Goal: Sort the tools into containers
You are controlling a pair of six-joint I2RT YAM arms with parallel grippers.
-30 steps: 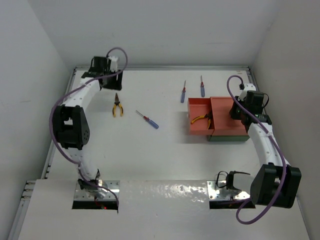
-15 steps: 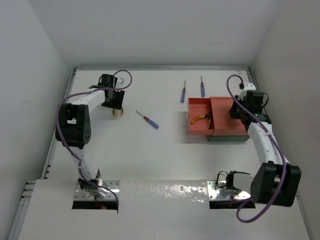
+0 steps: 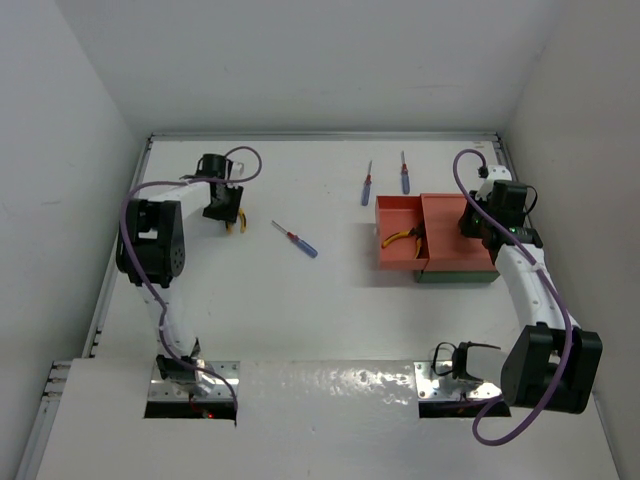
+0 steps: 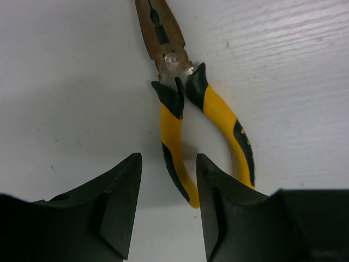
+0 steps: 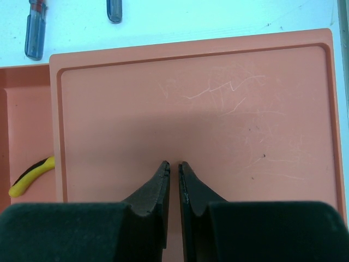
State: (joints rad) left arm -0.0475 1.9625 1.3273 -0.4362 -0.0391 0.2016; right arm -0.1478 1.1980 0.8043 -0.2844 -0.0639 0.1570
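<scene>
One pair of pliers (image 4: 218,112) with yellow handles lies on the white table, jaws pointing away. My left gripper (image 4: 167,158) is open just above it, its fingers either side of the end of the left handle. In the top view this gripper (image 3: 227,213) covers most of those pliers (image 3: 237,227). A second pair of pliers (image 3: 400,239) lies in the orange-red tray (image 3: 385,255). One screwdriver (image 3: 298,240) lies mid-table and two more (image 3: 367,184) (image 3: 404,172) lie farther back. My right gripper (image 5: 174,164) is shut and empty over a flat orange panel (image 5: 218,98).
The orange panel (image 3: 450,235) lies on the dark green tray (image 3: 455,277), of which only the near edge shows. White walls enclose the table on the left, back and right. The right wrist view shows two screwdriver handle ends (image 5: 35,30) (image 5: 113,11) beyond the panel.
My left gripper has swung from the back left corner toward the pliers and come down over them. The right arm and the tools have not moved.
</scene>
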